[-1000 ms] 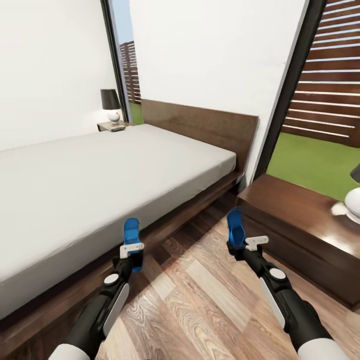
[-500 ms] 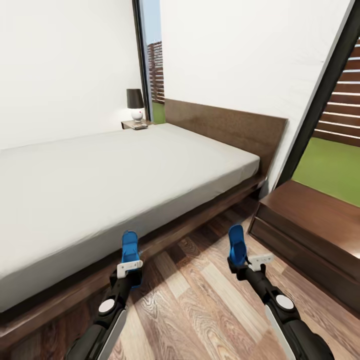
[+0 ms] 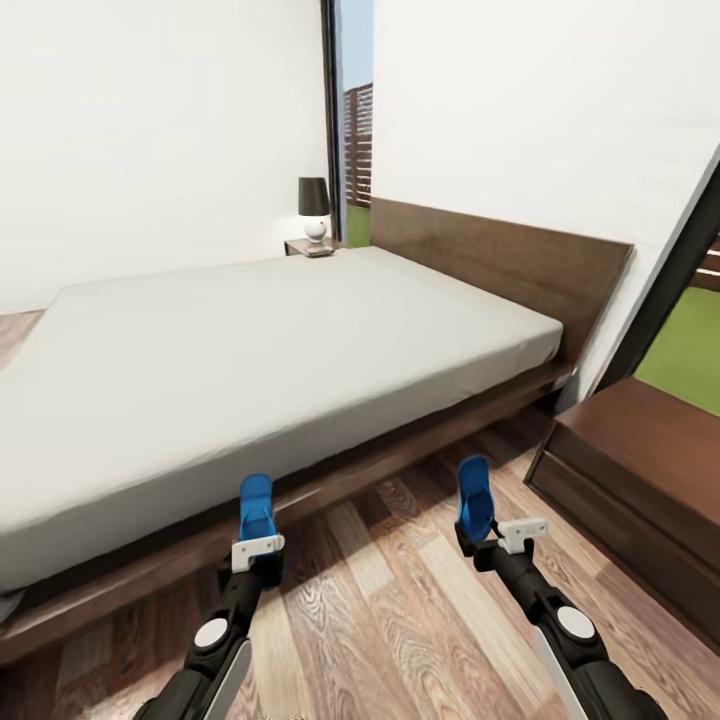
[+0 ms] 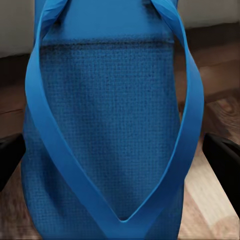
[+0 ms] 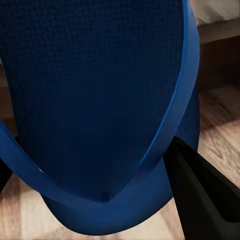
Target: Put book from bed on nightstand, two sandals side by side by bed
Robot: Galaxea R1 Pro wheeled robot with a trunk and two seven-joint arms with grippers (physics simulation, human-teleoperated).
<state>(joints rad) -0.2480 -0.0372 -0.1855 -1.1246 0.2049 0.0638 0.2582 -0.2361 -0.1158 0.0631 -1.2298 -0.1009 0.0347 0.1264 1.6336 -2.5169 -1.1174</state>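
**Holding both sandals beside the bed**

Left pincer [image 3: 256, 545] is clamped on the left sandal [image 3: 256, 508]; right pincer [image 3: 478, 538] is clamped on the right sandal [image 3: 472, 495]. Both sandals stand upright above the plank floor [image 3: 400, 620]. Beyond them lies the bed [image 3: 250, 350]. Farthest, a book [image 3: 320, 252] rests on the nightstand [image 3: 300, 246] beneath a lamp [image 3: 314, 208].

Two blue sandals [image 3: 256, 508] [image 3: 473, 494], one bed [image 3: 250, 350], two nightstands [image 3: 310, 247] [image 3: 650, 470], one lamp [image 3: 314, 207]

No readable text anywhere
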